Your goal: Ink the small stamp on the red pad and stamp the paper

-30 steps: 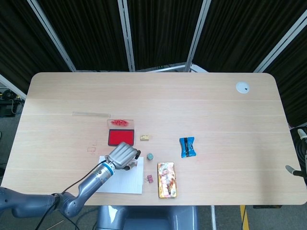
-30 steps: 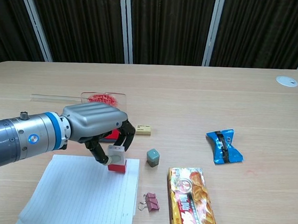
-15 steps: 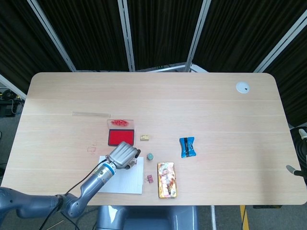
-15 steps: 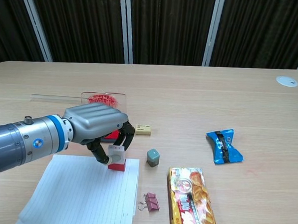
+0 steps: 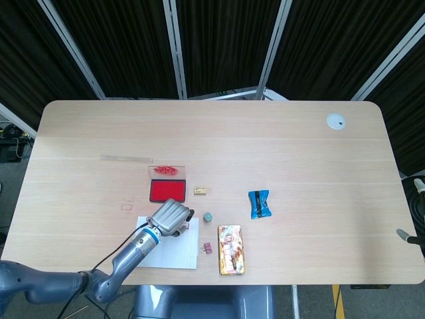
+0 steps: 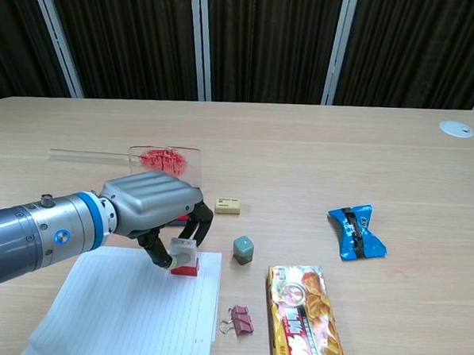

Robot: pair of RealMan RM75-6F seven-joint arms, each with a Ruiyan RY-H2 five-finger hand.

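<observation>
Left hand (image 6: 152, 209) pinches the stamp (image 6: 185, 259) at the paper's (image 6: 127, 311) far right corner. Just beyond the paper lies the red pad (image 5: 167, 191), its smeared clear lid (image 6: 165, 159) behind. Right of the paper: grey cube (image 6: 243, 249), binder clip (image 6: 237, 321), snack pack (image 6: 305, 316), blue wrapper (image 6: 356, 230).

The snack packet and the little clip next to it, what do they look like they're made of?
Snack packet: probably thin glossy cardboard, given its printed, straight-edged box shape. Binder clip: likely metal, with a matte pinkish-red painted body and thin silvery wire handles.
</observation>
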